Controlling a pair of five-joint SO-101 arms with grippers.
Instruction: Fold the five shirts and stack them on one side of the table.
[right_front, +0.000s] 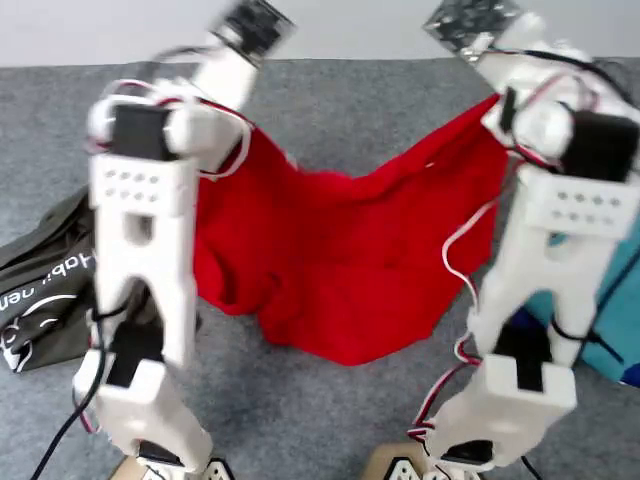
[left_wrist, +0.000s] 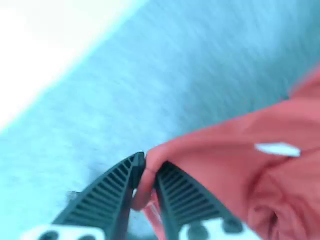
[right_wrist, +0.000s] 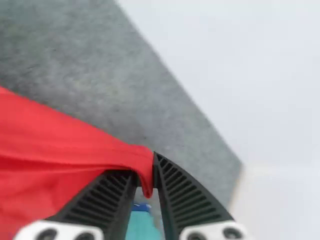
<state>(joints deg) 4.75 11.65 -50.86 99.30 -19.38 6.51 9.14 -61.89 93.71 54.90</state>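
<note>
Robot lab bench: grey felt table (right_front: 330, 430), bare white wall (right_front: 350, 25) behind

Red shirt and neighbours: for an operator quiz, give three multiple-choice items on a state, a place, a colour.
1. The red shirt is: A folded flat; B lying untouched; C pinched by left gripper and right gripper.
2. The dark shirt lies: A on the red shirt; B at the high view's left edge; C in a gripper.
3. The shirt at the high view's right edge is: A teal; B white; C yellow.
C: both wrist views show red cloth clamped. B: its white print shows there. A: the teal shirt shows there.
</note>
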